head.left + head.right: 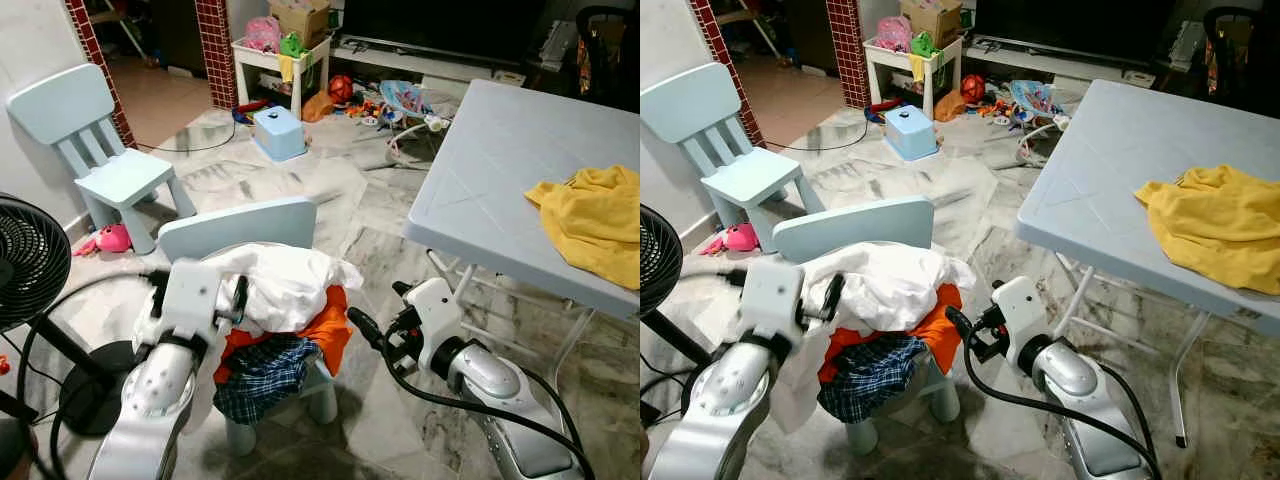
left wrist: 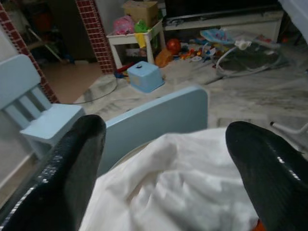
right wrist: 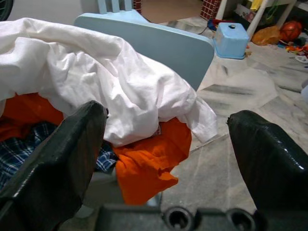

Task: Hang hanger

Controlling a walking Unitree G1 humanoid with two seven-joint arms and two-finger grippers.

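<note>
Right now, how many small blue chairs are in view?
2. One chair stands by the wall on the robot's left; the other chair, just ahead between the grippers, holds a pile of clothes. Others may be hidden.

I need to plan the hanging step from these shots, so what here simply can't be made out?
- Hanger: none can be picked out; the white cloth heaped on the small chair could cover one.
- Chair seat: buried under the orange garment and plaid cloth in the eye views.
- Yellow cloth: cut by the frame's right edge.
- Toys by the far shelf: too small.
</note>
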